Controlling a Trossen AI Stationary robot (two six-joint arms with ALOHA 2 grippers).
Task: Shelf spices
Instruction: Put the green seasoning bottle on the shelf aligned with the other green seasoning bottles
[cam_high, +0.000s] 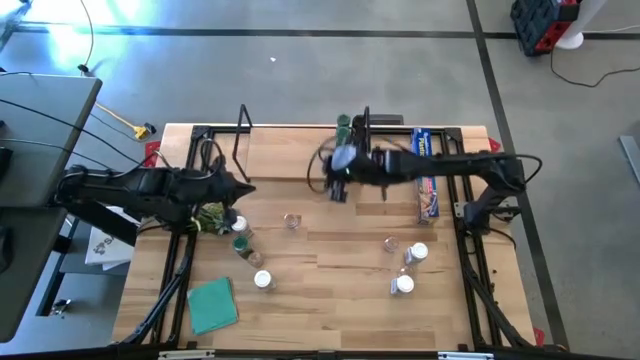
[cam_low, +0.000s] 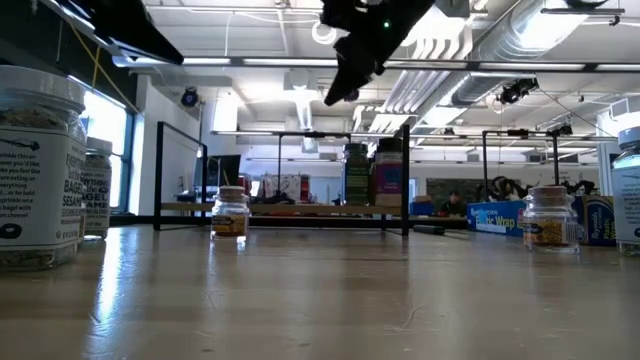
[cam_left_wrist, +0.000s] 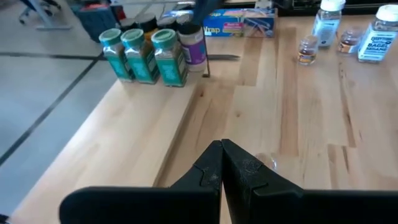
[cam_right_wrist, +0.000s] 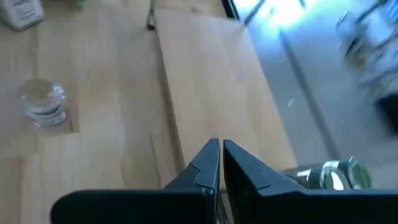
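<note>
**Right tool empty over shelf; loose jars lie toward the near desk edge**

Right tool (cam_high: 335, 185) sits above the shelf (cam_high: 290, 150) near its right wire frame, pinched narrow, holding nothing; right wrist view shows fingers together over bare board; low view shows it raised well clear of the desk (cam_high: 330, 300).

Left tool (cam_high: 245, 188) also pinched shut, empty, parked at the left side of the desk, just beside the leafy bunch (cam_high: 210, 214).

Key relation: next pick looks like a loose jar; all lie desk-side of the shelf, toward the near edge from the right tool; closest to it is the small clear jar (cam_high: 291, 221), roughly between the two tools; right cluster (cam_high: 408, 262) of about four jars sits under the right arm's reach; left cluster (cam_high: 243, 240) of about three is nearer the left tool.

Jars already shelved (cam_left_wrist: 146, 55): green-lidded row plus a dark-lidded row, upright, touching, at the shelf's right end.

Look: short clear cylinders, upright, long axis vertical; white, clear or green lids on the loose ones; labels partly legible.

Blue wrap box (cam_high: 426, 175) lies just right of the shelf, under the right arm.
</note>
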